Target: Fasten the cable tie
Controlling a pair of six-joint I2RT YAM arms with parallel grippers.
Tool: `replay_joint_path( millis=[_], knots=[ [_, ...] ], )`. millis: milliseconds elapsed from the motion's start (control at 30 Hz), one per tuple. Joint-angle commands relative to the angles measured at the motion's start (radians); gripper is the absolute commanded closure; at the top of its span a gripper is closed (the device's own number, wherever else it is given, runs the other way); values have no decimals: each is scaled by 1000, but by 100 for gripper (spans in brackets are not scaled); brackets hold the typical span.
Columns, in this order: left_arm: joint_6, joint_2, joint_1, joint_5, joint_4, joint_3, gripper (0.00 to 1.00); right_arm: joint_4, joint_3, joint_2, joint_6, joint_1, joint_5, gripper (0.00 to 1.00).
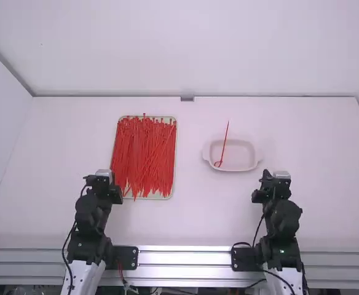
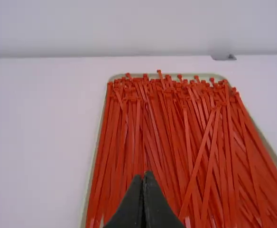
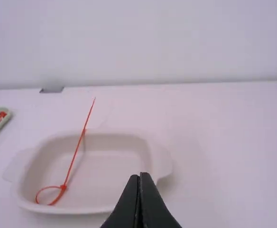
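Many loose red cable ties (image 1: 144, 157) (image 2: 186, 147) lie heaped lengthwise on a beige tray (image 1: 174, 123) (image 2: 96, 156). One fastened red cable tie (image 1: 221, 149) (image 3: 71, 161) rests in a white dish (image 1: 251, 153) (image 3: 152, 152), its loop on the dish floor and its tail sticking out over the far rim. My left gripper (image 1: 109, 184) (image 2: 143, 178) is shut and holds nothing, at the tray's near left corner. My right gripper (image 1: 272, 183) (image 3: 139, 178) is shut too and holds nothing, just short of the dish's near right side.
White walls close the table at the back and left. A small grey bracket (image 1: 187, 98) (image 2: 223, 57) (image 3: 51, 90) sits at the back edge. Bare tabletop lies left of the tray, between tray and dish, and right of the dish.
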Motion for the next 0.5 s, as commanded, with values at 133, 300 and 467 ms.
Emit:
replay_joint_path(
  millis=[133, 300, 467],
  knots=[
    [1, -81, 2, -2, -1, -11, 100, -5, -12, -72, 1, 3, 0, 100],
    [1, -131, 2, -2, -1, -11, 100, -5, -12, -78, 1, 3, 0, 100],
    [1, -152, 2, -2, -1, -11, 100, -5, -12, -78, 1, 3, 0, 100]
  ],
)
